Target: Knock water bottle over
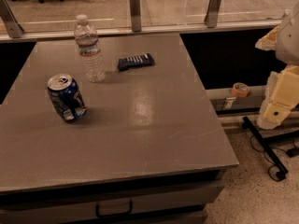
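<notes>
Nearest me is the drawer front with its dark handle [114, 210], set under the front edge of the grey table [154, 125]. On the table's left side a dented blue soda can [66, 98] stands upright. Off the table's right edge, over the speckled floor, I see the cream-coloured gripper [276, 107] hanging high above table height, well apart from everything on the table. I cannot tell whether it is open or closed, and I see nothing in its hold. Just past it a roll of tape [240, 89] sits on a low ledge. Farther back on the left, beyond the can, the water bottle [89, 50] stands upright with its white cap on. A dark flat packet [135, 61] lies near its right. Behind the table run metal posts [135, 8].
</notes>
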Motion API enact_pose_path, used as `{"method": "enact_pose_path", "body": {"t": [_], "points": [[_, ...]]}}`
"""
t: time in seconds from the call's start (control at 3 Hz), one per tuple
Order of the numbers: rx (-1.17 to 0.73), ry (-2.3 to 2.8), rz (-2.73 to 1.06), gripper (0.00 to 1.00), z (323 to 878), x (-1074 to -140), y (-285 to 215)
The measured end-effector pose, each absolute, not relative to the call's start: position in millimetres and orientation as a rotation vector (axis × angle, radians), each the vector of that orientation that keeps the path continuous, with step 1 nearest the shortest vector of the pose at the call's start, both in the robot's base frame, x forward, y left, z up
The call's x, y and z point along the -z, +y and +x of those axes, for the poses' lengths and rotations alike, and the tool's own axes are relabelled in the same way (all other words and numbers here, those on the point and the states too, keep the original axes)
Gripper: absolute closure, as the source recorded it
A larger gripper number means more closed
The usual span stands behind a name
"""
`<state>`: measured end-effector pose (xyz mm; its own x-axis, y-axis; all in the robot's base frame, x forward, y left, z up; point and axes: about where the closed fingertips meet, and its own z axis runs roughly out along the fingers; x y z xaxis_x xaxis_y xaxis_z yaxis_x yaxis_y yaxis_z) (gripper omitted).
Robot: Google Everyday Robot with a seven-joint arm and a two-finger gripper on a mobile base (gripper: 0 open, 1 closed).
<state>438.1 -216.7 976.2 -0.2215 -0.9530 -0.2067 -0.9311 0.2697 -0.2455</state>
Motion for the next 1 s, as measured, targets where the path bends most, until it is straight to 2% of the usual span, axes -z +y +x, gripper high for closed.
{"method": "enact_pose_path", "body": {"t": [0.33, 0.67, 1.0], "points": [[0.097, 2.225, -1.704, 0.0, 440, -978, -214], [-0.05, 2.121, -1.682, 0.0, 466, -968, -173], [-0.299, 1.932, -1.626, 0.0, 507, -962, -94]]}}
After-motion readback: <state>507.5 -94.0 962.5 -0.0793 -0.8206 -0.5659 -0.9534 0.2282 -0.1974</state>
